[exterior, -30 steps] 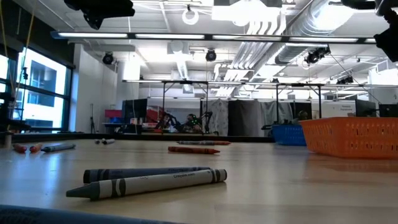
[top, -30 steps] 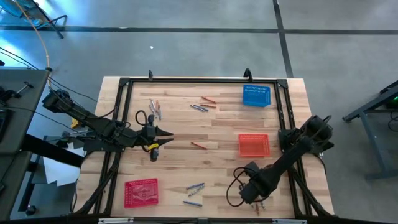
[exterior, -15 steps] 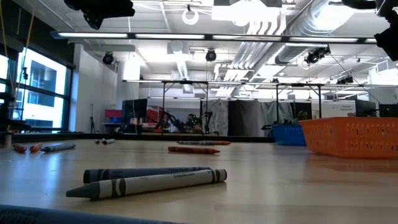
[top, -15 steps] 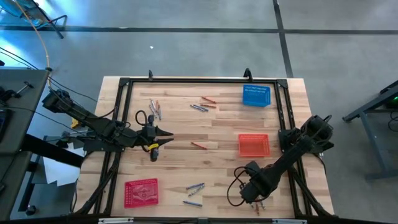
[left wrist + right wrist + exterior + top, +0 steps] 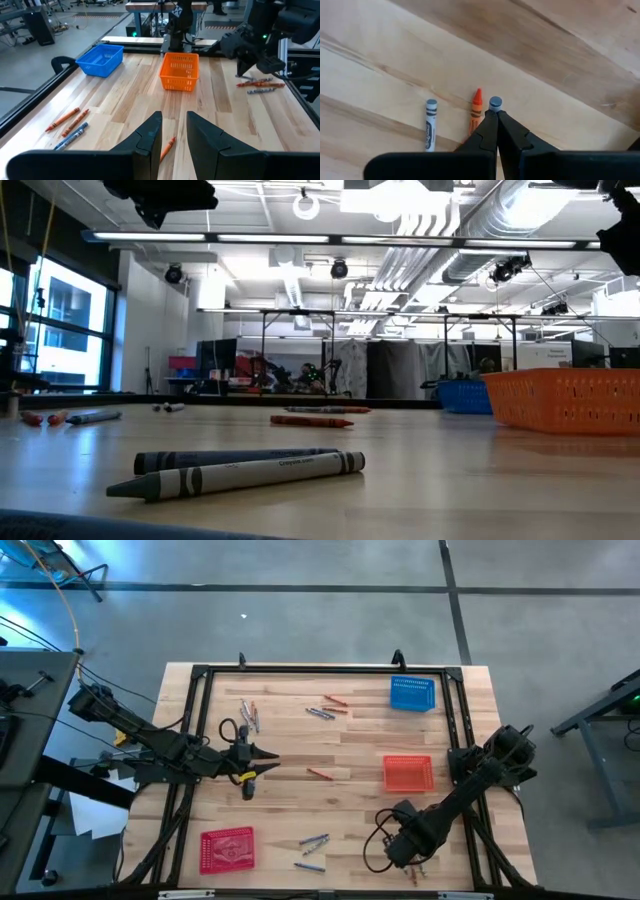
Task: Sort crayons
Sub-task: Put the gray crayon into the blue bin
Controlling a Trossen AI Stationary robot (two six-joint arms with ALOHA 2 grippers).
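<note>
Crayons lie scattered on the wooden table (image 5: 350, 745): a group at the far left (image 5: 248, 715), another at the far middle (image 5: 325, 708), one orange crayon (image 5: 320, 773) mid-table, and grey-blue ones near the front (image 5: 312, 840). My right gripper (image 5: 410, 858) points down at the front right, shut, over three crayons. These are a grey one (image 5: 430, 129), an orange one (image 5: 476, 112), and a grey-blue one whose flat end (image 5: 495, 104) shows right at the fingertips. My left gripper (image 5: 173, 117) hovers open above the table's left half, with nothing between its fingers. My right gripper's shut fingertips (image 5: 492, 120) stand from above, pointing down, right at the grey-blue crayon's flat end (image 5: 495, 104). The fingers hide the rest of that crayon, and I cannot tell whether they touch it.
A blue basket (image 5: 412, 692) stands at the far right. An orange basket (image 5: 408, 773) is at mid right and a red basket (image 5: 227, 848) at the front left. A black frame (image 5: 300, 668) rims the table.
</note>
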